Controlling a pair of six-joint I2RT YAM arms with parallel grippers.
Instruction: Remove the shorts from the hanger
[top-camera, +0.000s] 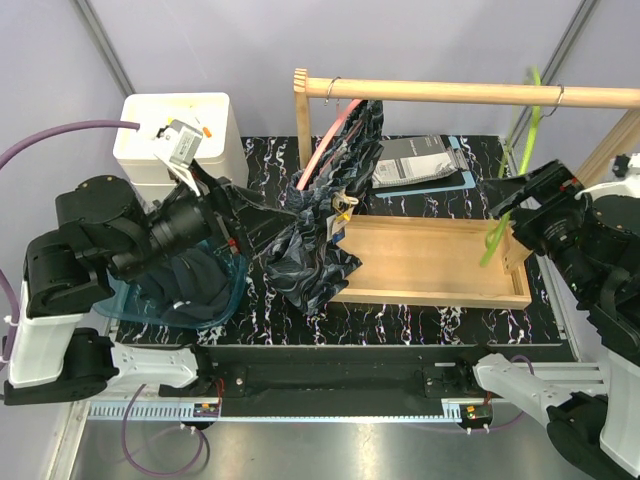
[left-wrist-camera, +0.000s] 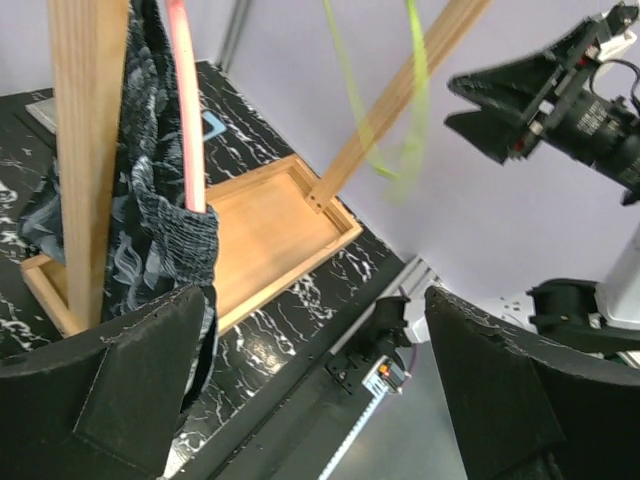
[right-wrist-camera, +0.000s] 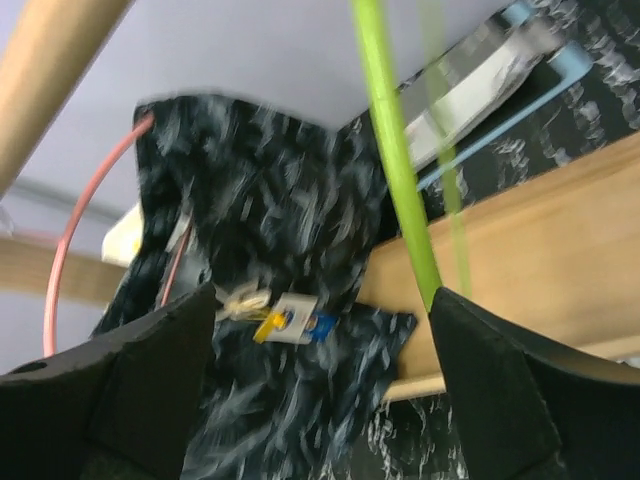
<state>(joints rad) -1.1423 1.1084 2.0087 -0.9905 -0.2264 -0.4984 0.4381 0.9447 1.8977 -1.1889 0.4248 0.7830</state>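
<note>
The marbled shorts (top-camera: 315, 235) hang from a pink hanger (top-camera: 328, 135) at the left end of the wooden rail (top-camera: 470, 93), and their lower part hangs free above the table. My left gripper (top-camera: 262, 222) is open right beside them. In the left wrist view the gripper (left-wrist-camera: 312, 300) holds nothing, and the shorts (left-wrist-camera: 150, 200) hang along the inner edge of its left finger (left-wrist-camera: 100, 400). The plain navy shorts (top-camera: 190, 285) lie in a blue bin (top-camera: 125, 300). My right gripper (top-camera: 505, 198) is open, with an empty green hanger (right-wrist-camera: 395, 150) just inside its right finger (right-wrist-camera: 500, 400). The marbled shorts also show in the right wrist view (right-wrist-camera: 280, 250).
A shallow wooden tray (top-camera: 430, 296) forms the rack's base on the marbled table. A white box (top-camera: 150, 150) stands at the back left, and a booklet (top-camera: 415, 160) lies behind the tray. The rack's left post (left-wrist-camera: 85, 150) stands close to my left gripper.
</note>
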